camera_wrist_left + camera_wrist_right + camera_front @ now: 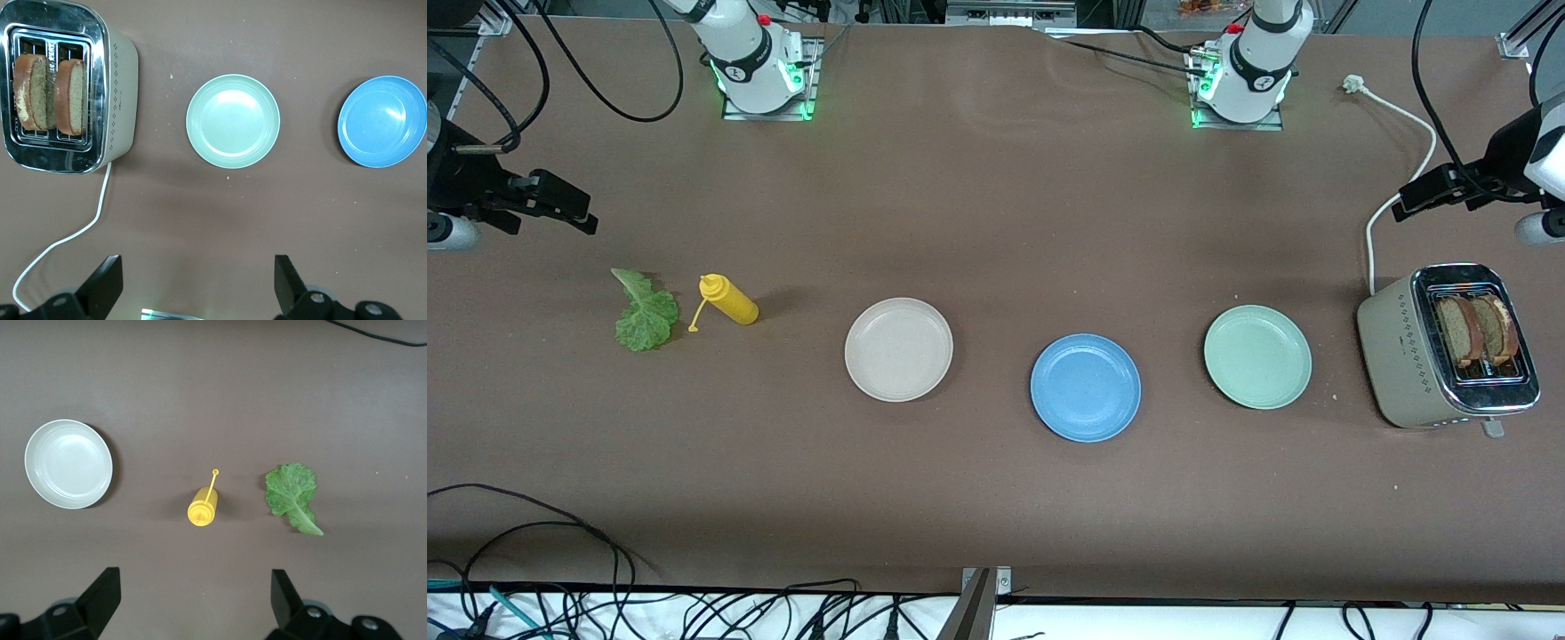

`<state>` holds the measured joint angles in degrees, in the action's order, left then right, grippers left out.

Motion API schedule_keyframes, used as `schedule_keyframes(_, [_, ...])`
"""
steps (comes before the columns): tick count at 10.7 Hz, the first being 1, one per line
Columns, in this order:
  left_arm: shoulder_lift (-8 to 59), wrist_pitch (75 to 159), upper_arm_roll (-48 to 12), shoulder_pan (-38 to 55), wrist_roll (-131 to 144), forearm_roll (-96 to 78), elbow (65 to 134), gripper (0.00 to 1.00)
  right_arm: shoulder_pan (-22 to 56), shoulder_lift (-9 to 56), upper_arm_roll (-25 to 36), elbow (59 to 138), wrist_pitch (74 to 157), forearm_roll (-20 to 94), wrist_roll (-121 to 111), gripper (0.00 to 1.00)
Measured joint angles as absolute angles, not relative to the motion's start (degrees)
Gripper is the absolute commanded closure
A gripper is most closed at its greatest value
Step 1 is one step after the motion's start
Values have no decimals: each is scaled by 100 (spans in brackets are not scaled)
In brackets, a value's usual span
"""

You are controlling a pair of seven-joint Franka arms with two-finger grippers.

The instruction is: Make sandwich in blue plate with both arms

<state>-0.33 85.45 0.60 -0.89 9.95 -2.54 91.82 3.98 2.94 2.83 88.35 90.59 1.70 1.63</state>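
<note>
The empty blue plate (1086, 388) (381, 121) lies mid-table, nearest the front camera of the three plates. Two brown bread slices (1480, 331) (50, 93) stand upright in the toaster (1405, 356) (119, 100) at the left arm's end. A green lettuce leaf (643, 313) (291, 495) lies flat at the right arm's end. My left gripper (1409, 203) (198, 287) hangs open and empty over bare table beside the toaster's cord. High over bare table near the lettuce, my right gripper (585, 218) (195, 600) is open and empty too.
A beige plate (898, 349) (68, 463) and a mint-green plate (1257, 356) (233, 121) flank the blue one. A yellow squeeze bottle (729, 299) (202, 509) lies beside the lettuce. The toaster's white cord (1405, 151) (67, 240) trails toward the left arm's base.
</note>
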Motion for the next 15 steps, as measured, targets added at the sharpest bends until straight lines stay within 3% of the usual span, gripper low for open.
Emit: schedule_keyframes(15, [-33, 8545, 61, -90, 995, -254, 9182, 0, 310, 257, 95, 8837, 8630, 177, 390, 0])
